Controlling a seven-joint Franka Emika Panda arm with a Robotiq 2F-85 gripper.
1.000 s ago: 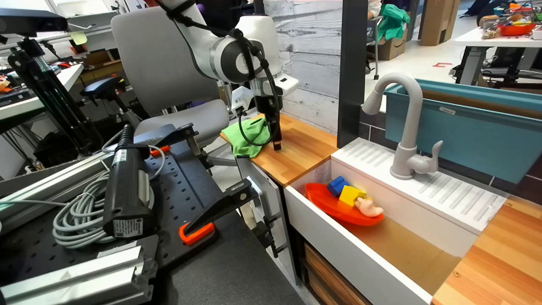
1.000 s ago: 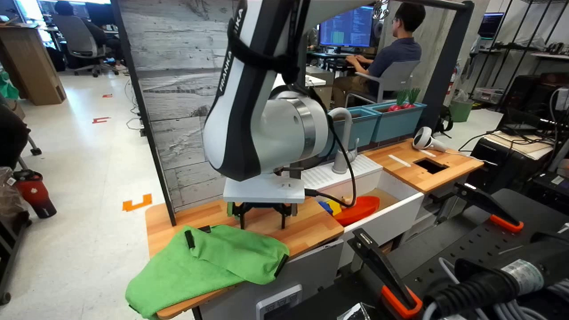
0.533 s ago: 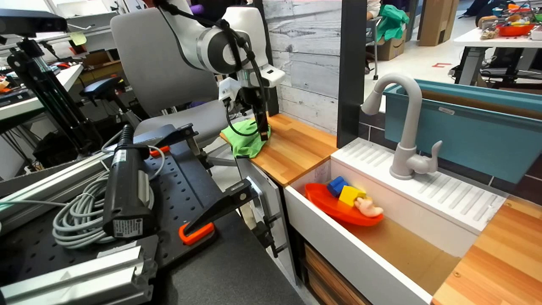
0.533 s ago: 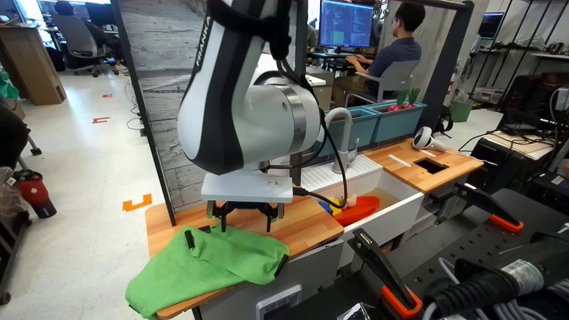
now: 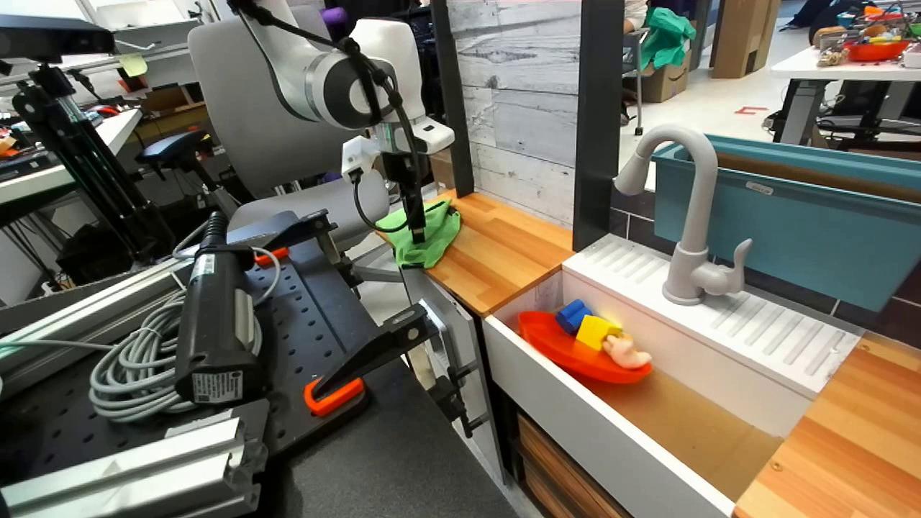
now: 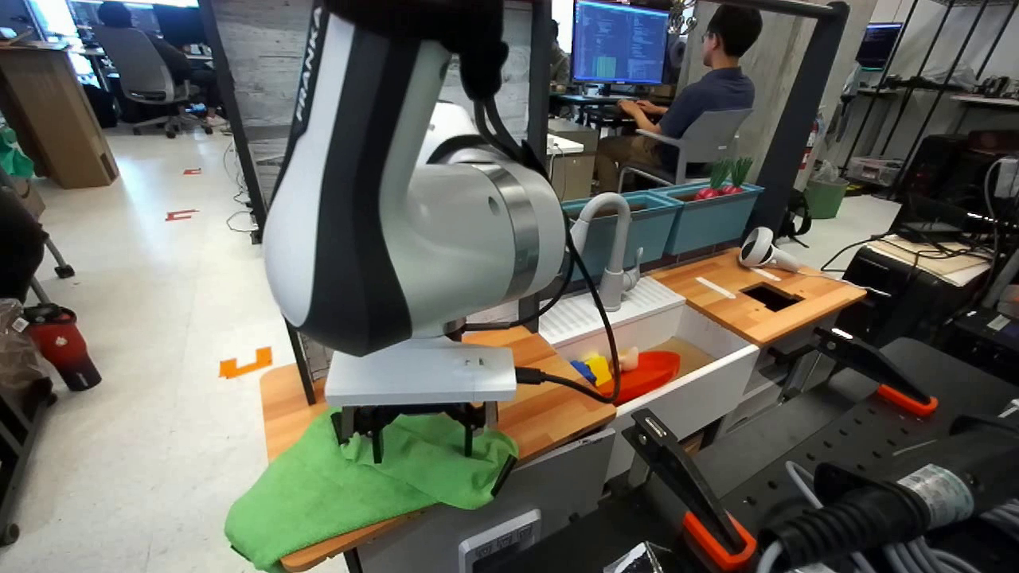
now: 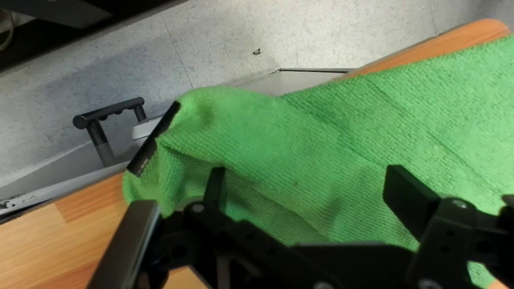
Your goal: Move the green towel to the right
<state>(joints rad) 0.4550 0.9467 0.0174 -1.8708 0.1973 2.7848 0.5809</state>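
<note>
The green towel point(image 6: 318, 501) lies loosely folded at the end of the wooden counter in both exterior views, and part of it hangs over the edge. It also shows in an exterior view point(image 5: 440, 234), partly behind the gripper. My gripper point(image 6: 423, 457) points down over the folded part of the towel, with its fingers apart. In the wrist view the towel point(image 7: 281, 136) spreads under and between the open fingertips of the gripper point(image 7: 306, 170), and nothing is held. I cannot tell whether the fingertips touch the cloth.
The wooden counter point(image 6: 549, 390) runs from the towel to the white sink point(image 5: 719, 424). A red boat-shaped toy point(image 5: 575, 356) with blue and yellow pieces lies in the sink. A grey faucet point(image 5: 694, 216) stands behind it. A wood-patterned wall panel point(image 5: 529, 108) borders the counter's back.
My gripper has moved from above the bare counter beside the towel to over the towel, and in the last half second it has come down lower. The towel has not visibly moved.
</note>
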